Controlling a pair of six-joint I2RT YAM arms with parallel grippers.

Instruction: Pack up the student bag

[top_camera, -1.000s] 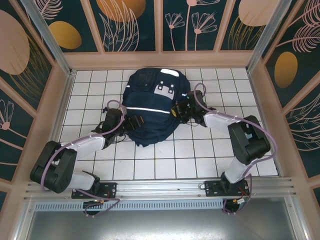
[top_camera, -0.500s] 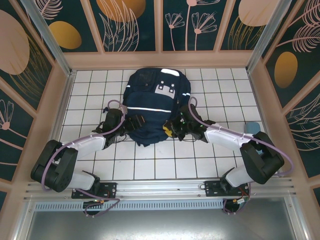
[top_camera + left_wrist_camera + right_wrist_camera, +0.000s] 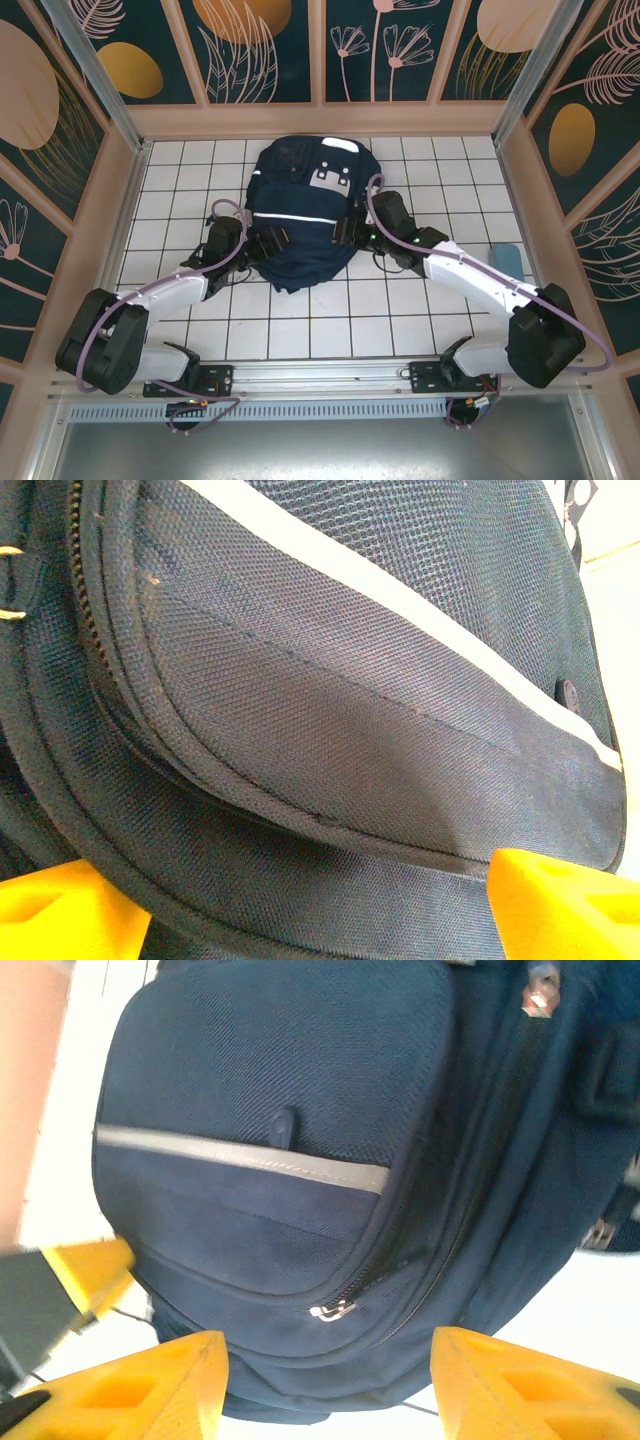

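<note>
**Softness rules the grip**

Bag point(image 3: 305, 215) lies flat on the tiled table point(image 3: 420, 300), towards the far side, its white stripe point(image 3: 300, 218) running across the middle and its lower end facing the arms. It is by far the largest thing on the table.

Judged by its woven fabric and rounded bulge, it will behave as a soft, floppy load: panels will dent and fold under a pinch, and lifting one corner will probably drag the rest and not raise it. The weave looks rough enough not to slip. It should be fairly light if little is inside, though the pictures cannot tell what it holds. The better places to take hold are likely the firm parts: the piped seam round the front pocket, a strap, or the zip pull point(image 3: 333, 1310) on the pocket's lower curve, which is small and would need a careful pinch.

Left gripper point(image 3: 300, 905) sits low against the bag's left side. Its yellow fingers point(image 3: 555, 905) are spread wide, with pocket fabric bulging close above them; whether the tips touch the cloth cannot be told, and nothing is pinched.

Right gripper point(image 3: 325, 1380) faces the bag's right side, a little back from it. Its fingers point(image 3: 165, 1385) stand apart, holding nothing, with the zip pull just ahead of the gap.
</note>
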